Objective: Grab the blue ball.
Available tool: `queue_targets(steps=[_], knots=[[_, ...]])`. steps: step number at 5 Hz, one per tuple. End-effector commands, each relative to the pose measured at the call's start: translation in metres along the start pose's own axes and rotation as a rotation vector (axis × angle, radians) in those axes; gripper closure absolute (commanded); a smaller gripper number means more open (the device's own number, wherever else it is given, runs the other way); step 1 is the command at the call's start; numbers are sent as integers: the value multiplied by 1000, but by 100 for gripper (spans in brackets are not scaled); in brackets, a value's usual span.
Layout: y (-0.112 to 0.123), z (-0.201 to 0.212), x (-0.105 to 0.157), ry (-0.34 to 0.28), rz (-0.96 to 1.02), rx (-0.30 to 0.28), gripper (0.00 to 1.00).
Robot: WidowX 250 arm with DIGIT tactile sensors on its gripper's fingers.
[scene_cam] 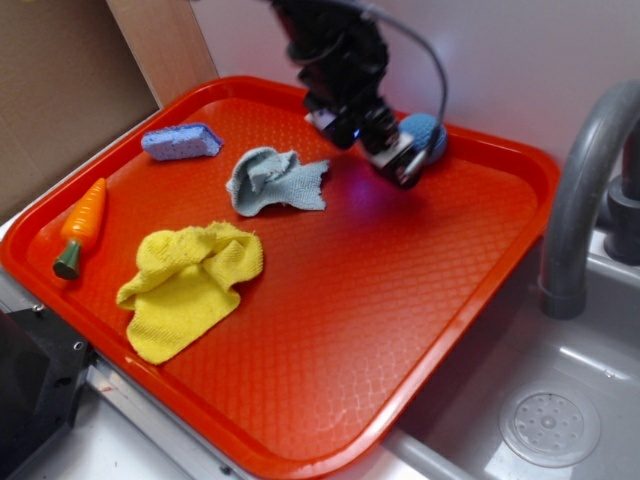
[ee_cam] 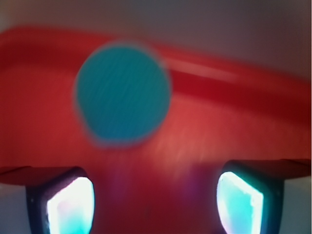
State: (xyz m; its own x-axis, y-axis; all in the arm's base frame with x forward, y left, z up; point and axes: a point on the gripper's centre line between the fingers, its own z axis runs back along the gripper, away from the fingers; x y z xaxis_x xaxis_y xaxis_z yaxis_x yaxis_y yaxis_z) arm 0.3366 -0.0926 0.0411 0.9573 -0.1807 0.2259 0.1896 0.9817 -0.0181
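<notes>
The blue ball (scene_cam: 428, 133) rests near the far rim of the red tray (scene_cam: 330, 330), partly hidden behind the arm. In the wrist view the blue ball (ee_cam: 123, 93) shows blurred, ahead of the fingers and a little left of centre, close to the tray's rim. My gripper (scene_cam: 405, 165) hovers just in front of the ball, tilted toward it. The gripper (ee_cam: 155, 202) is open, its two glowing pads (ee_cam: 73, 204) wide apart with only bare tray between them. The ball lies beyond the fingertips, not between them.
On the tray lie a grey-blue rag (scene_cam: 275, 180), a yellow cloth (scene_cam: 190, 280), a blue-purple sponge (scene_cam: 182, 140) and a toy carrot (scene_cam: 82, 225). A grey faucet (scene_cam: 585, 190) and sink with drain (scene_cam: 550, 425) sit to the right. A white wall stands behind.
</notes>
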Motion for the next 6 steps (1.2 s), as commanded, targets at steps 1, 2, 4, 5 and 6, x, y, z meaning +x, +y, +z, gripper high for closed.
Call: queue_targets(steps=[1,2,4,5,6], knots=[[-34,-1,27,-73,-89,-59,0],[-44,-4,17,-94,-97,-58,0],[-35,-13,16,-233,-45,20,100],[-27,-14,22,-222,-9,29,100],[-18,-7,21,-184,13,10,100]])
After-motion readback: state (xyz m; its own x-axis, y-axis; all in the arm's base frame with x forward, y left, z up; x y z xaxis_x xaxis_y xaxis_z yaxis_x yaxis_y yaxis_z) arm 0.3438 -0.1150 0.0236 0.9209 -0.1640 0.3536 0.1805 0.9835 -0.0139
